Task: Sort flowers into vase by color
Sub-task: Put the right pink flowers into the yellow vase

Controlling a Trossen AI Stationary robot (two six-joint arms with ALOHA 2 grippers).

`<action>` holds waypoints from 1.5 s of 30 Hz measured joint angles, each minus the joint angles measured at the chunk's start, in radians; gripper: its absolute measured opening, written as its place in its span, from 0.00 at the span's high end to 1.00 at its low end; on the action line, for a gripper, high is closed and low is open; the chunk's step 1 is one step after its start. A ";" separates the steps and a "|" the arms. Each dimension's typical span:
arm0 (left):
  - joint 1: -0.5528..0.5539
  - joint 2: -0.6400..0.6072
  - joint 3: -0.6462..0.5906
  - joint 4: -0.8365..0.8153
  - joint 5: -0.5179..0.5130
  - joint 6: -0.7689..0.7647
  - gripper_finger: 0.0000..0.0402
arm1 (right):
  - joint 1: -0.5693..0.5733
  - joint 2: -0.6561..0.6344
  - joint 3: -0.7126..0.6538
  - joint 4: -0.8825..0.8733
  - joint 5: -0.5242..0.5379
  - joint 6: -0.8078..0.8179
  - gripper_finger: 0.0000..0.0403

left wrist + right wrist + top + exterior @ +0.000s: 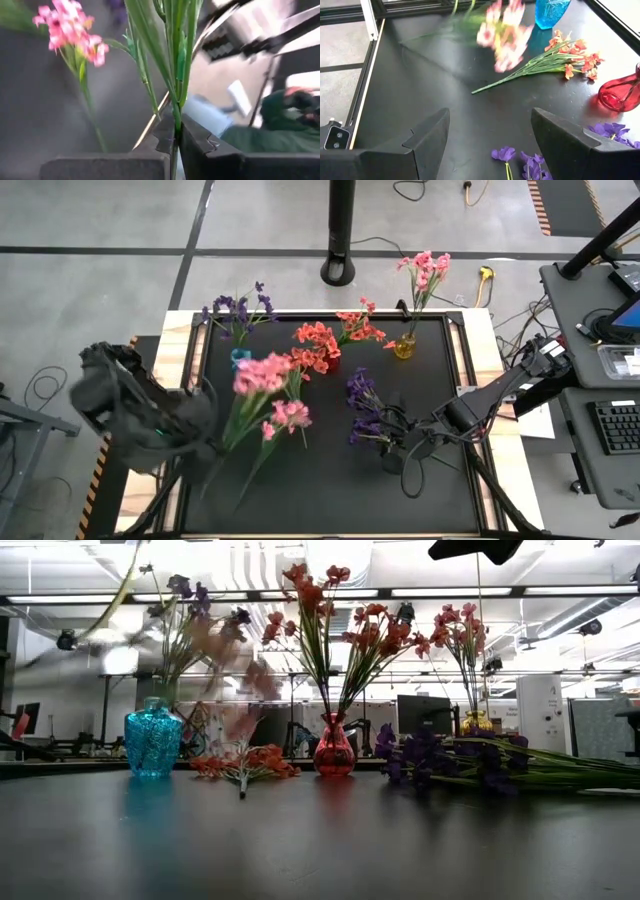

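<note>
left gripper: (176, 145) fingers pinched on the thin green stems of a pink-blossomed sprig (262, 372), held over the left part of the black table (330, 490)
right gripper: (490, 142) fingers spread wide, holding nothing, low over the table beside a loose purple sprig (364, 405)
coral-red sprig: (555, 56) lying flat between the blue glass vase (153, 739) and the red glass vase (334, 748)
yellow vase: (404, 346) holds pink flowers, far right

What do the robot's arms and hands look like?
Both arms are dark, nearly black, built from jointed segments. The left hand has two chunky dark fingers with notched inner edges. The right hand has two wide, flat, matte black fingers with small steps. Thin black cables trail along the right arm.
</note>
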 joint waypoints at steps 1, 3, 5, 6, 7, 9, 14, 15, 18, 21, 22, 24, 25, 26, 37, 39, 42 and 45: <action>0.007 0.000 -0.038 0.000 0.036 -0.029 1.00 | 0.000 0.000 0.000 0.000 0.000 0.000 0.32; 0.020 0.000 -0.117 -0.002 0.110 -0.073 1.00 | 0.000 0.000 0.000 0.001 0.000 0.000 0.32; 0.027 0.001 -0.193 -0.001 0.194 -0.088 1.00 | 0.001 0.000 -0.003 0.023 0.000 -0.002 0.32; 0.029 0.001 -0.223 -0.002 0.228 -0.104 1.00 | 0.002 0.003 -0.011 0.053 0.001 -0.016 0.32; 0.033 0.001 -0.249 -0.002 0.255 -0.123 1.00 | 0.002 0.009 -0.020 0.095 0.002 -0.035 0.32; 0.034 0.001 -0.278 -0.002 0.277 -0.147 1.00 | 0.004 0.030 -0.059 0.226 0.001 -0.108 0.32; 0.035 0.001 -0.281 0.056 0.238 -0.151 1.00 | 0.002 0.171 -0.148 0.617 -0.005 -0.333 0.32; 0.035 0.001 -0.273 0.069 0.212 -0.147 1.00 | -0.002 0.211 -0.149 0.697 -0.007 -0.370 0.32; 0.035 0.000 -0.235 0.111 0.113 -0.124 1.00 | -0.026 0.336 -0.136 0.913 -0.009 -0.440 0.33; 0.035 0.002 -0.195 0.131 -0.003 -0.082 1.00 | -0.058 0.463 -0.083 1.101 -0.008 -0.496 0.34; 0.035 0.005 -0.181 0.130 -0.046 -0.071 1.00 | -0.068 0.504 -0.056 1.144 -0.009 -0.515 0.35; 0.035 0.014 -0.150 0.131 -0.108 -0.048 1.00 | -0.089 0.578 -0.001 1.176 -0.035 -0.542 0.36; 0.035 0.018 -0.137 0.130 -0.132 -0.036 1.00 | -0.100 0.613 0.030 1.177 -0.058 -0.552 0.37; 0.035 0.024 -0.124 0.129 -0.151 -0.027 1.00 | -0.110 0.649 0.065 1.178 -0.087 -0.558 0.39; 0.044 0.083 -0.043 0.076 -0.169 0.023 1.00 | -0.178 0.944 0.367 1.109 -0.006 -0.595 0.50; 0.043 0.092 -0.038 0.052 -0.162 0.019 1.00 | -0.197 0.963 0.373 1.067 -0.011 -0.560 0.53; 0.033 0.111 -0.028 0.023 -0.150 0.041 1.00 | -0.200 0.972 0.373 1.040 -0.047 -0.539 0.56; 0.022 0.127 -0.029 0.002 -0.158 0.118 1.00 | -0.168 0.938 0.364 1.003 -0.058 -0.540 0.59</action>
